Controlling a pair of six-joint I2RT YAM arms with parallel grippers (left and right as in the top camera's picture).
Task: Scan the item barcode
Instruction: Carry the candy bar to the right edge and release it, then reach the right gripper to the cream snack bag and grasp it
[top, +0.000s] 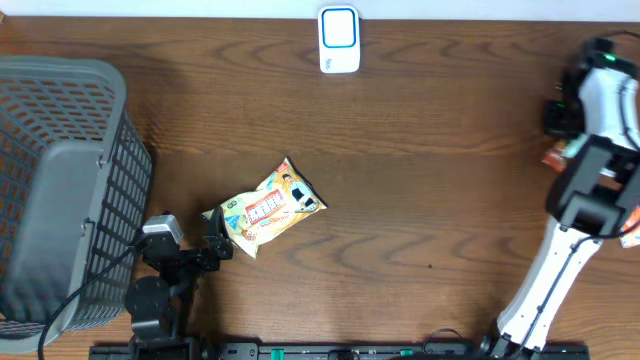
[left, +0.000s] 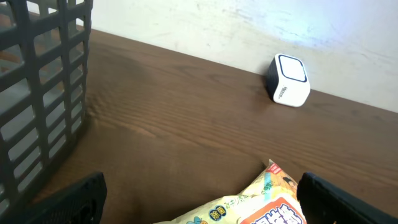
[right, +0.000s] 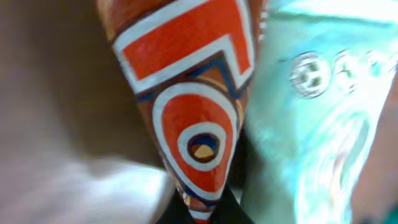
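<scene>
Lower centre, the left gripper (top: 213, 243) gapes wide near a yellow snack packet (top: 271, 208). Far right, the right gripper (right: 202, 208) pinches an orange-patterned wrapper (right: 193, 106).

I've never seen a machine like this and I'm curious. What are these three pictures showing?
These are two robot arms at a brown wooden table, each ending in a two-finger gripper. One picture looks down from above; the other two come from small cameras on the wrists. On the table lie a yellow crinkly snack bag, a white box-shaped barcode scanner with a blue window, and a grey plastic mesh basket. The left gripper is open, its fingers well above the table. The right gripper, out of clear sight, is shut on an orange and white patterned packet, beside something pale turquoise.
</scene>
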